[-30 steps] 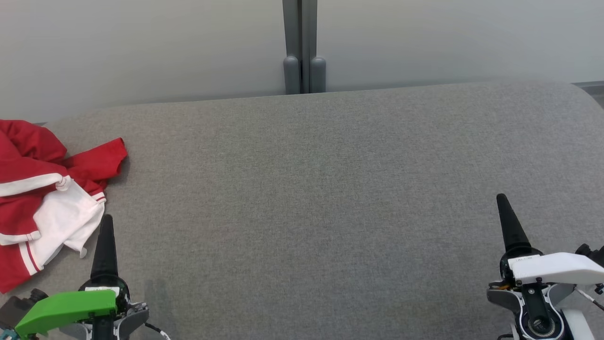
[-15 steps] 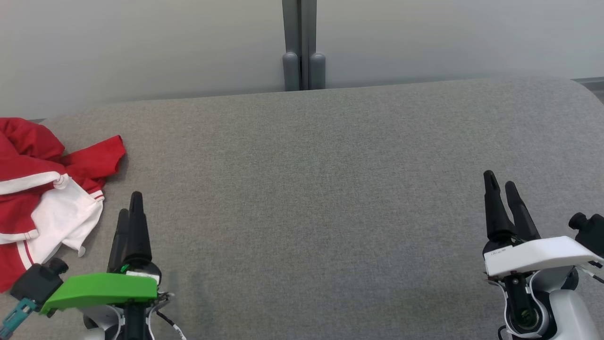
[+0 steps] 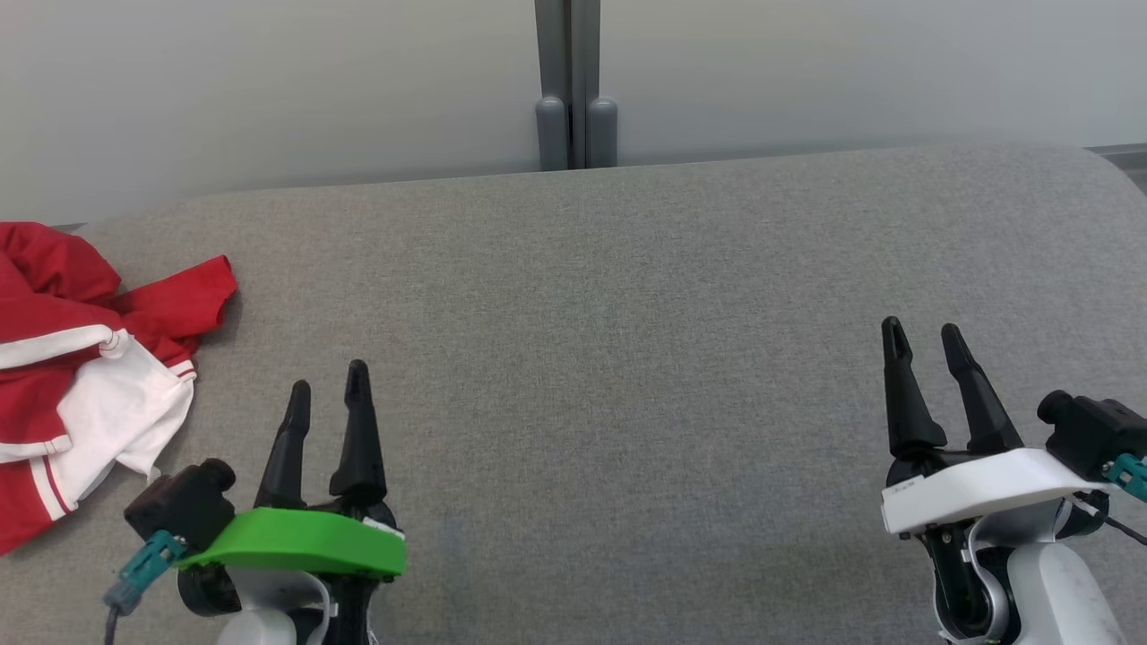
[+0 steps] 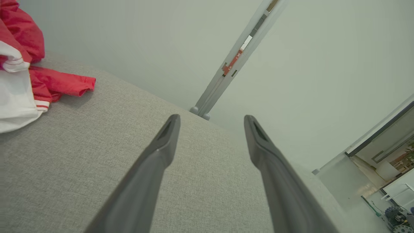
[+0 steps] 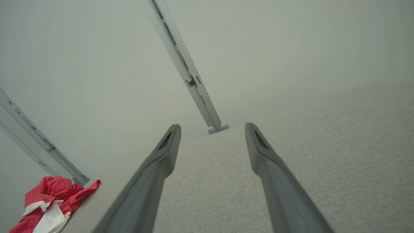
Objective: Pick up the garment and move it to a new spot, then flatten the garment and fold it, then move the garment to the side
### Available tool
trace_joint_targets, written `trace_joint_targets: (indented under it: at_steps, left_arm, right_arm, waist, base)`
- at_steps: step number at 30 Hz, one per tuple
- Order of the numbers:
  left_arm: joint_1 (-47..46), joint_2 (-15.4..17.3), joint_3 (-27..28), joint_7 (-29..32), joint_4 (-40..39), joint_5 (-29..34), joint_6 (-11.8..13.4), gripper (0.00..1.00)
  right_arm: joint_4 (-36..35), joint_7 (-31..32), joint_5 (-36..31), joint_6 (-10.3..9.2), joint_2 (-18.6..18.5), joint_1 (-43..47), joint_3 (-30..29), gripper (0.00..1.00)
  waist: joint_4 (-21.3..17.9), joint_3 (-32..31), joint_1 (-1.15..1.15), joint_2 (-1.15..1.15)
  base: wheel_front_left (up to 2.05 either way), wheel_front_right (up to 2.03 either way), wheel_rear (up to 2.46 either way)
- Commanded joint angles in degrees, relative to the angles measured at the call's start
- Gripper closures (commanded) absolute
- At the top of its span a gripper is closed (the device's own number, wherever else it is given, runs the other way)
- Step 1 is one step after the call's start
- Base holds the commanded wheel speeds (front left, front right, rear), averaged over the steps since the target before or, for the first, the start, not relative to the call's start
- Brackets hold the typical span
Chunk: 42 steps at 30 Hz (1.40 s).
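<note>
While both arms reach out over the grey fabric surface (image 3: pixel 609 358), we find the left gripper (image 3: pixel 329 377) with its two dark fingers (image 3: pixel 358 430) spread apart and nothing between them. The left wrist view shows bare fabric and pale wall (image 4: pixel 129 48) in the gap. We see the right gripper (image 3: pixel 921 328) likewise splayed and empty, its fingertips pointing toward the far edge of the surface and the grey post (image 3: pixel 576 90) behind it.

The garment (image 3: pixel 81 376) lies crumpled on the surface to the left of the left gripper, apart from it, and well apart from the right gripper, far off to that gripper's left. It is red with white panels and thin striped trim. As far as we can tell, the heap's long axis runs roughly parallel to the left gripper's fingers, from beside its wrist to beyond its fingertips. The head view's edge cuts part of it off, so we cannot tell its full extent.

One red sleeve (image 3: pixel 184 296) sticks out of the heap, its cuff pointing rightward and slightly away, and ends ahead and left of the fingertips. A white flap (image 3: pixel 125 421) lies on the heap's near side, the part closest to the left gripper's outer finger, not touching it.
</note>
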Motion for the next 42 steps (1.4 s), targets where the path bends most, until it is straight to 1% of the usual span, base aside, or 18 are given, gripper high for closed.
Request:
trace_joint_targets:
  at_steps: [1, 5, 13, 16, 25, 28, 31, 34, 39, 42]
  left_arm:
    - [-1.1, 0.4, -0.9, -0.6, -0.5, 2.9, 0.6, 0.00]
    - [-1.1, 1.3, -3.5, -1.2, 0.4, 7.6, 1.8, 0.00]
    - [-2.3, 3.7, -9.2, -2.5, 2.1, 14.3, 5.7, 0.00]
    - [-2.2, 3.8, -10.4, -2.9, 2.5, 14.7, 6.5, 0.00]
    - [-3.3, 5.5, -14.3, -4.2, 3.0, 20.2, 9.9, 0.00]
    - [-3.1, 5.1, -14.6, -4.6, 2.8, 20.2, 11.0, 0.00]
    - [-2.5, 4.6, -13.9, -5.0, 2.4, 19.5, 10.8, 0.00]
    - [-1.6, 3.5, -12.6, -5.3, 2.1, 18.6, 9.9, 0.00]
    - [0.1, 1.3, -9.0, -5.9, 1.9, 16.6, 6.8, 0.00]
    - [0.9, 0.8, -7.5, -6.3, 2.3, 17.2, 5.3, 0.00]
  right_arm:
    - [-0.9, -0.7, -2.7, 0.02, -0.3, -0.8, 0.3, 0.00]
    - [-0.5, -1.3, -6.9, 0.02, -0.4, -0.6, 1.0, 0.00]
    - [-0.5, -2.6, -14.1, 0.02, -0.4, -0.4, 1.7, 0.00]
    - [-0.7, -3.0, -15.8, 0.02, -0.4, -0.4, 2.0, 0.00]
    - [-1.4, -4.3, -21.7, 0.02, -0.5, -0.2, 3.0, 0.00]
    - [-1.5, -4.7, -23.0, 0.02, -0.5, -0.2, 3.2, 0.00]
    - [-1.7, -5.0, -22.5, 0.02, -0.5, 0.0, 3.0, 0.00]
    - [-1.4, -5.4, -19.8, 0.02, -0.5, 0.5, 2.3, 0.00]
    - [-0.2, -6.1, -14.5, 0.02, -0.5, 1.0, 1.1, 0.00]
    - [0.0, -6.4, -14.2, 0.02, -0.5, 1.0, 1.1, 0.00]
  waist:
    - [0.0, 0.0, 0.00, 0.00]
    - [-0.1, 0.0, 0.00, 0.00]
    - [-0.2, 0.0, 0.00, 0.00]
    - [-0.2, 0.1, 0.00, 0.00]
    - [-0.1, 0.2, 0.00, 0.00]
    - [-0.1, 0.3, 0.00, 0.00]
    - [-0.1, 0.3, 0.00, 0.00]
    - [-0.1, 0.3, 0.00, 0.00]
    - [0.0, 0.4, 0.00, 0.00]
    - [-0.1, 0.3, 0.00, 0.00]
  base:
    - [0.00, 0.00, 0.00]
    - [0.00, 0.00, 0.00]
    - [0.00, 0.00, 0.00]
    - [0.00, 0.00, 0.00]
    - [0.00, 0.00, 0.00]
    - [0.00, 0.00, 0.00]
    - [0.00, 0.00, 0.00]
    - [0.00, 0.00, 0.00]
    - [0.00, 0.00, 0.00]
    - [0.00, 0.00, 0.00]
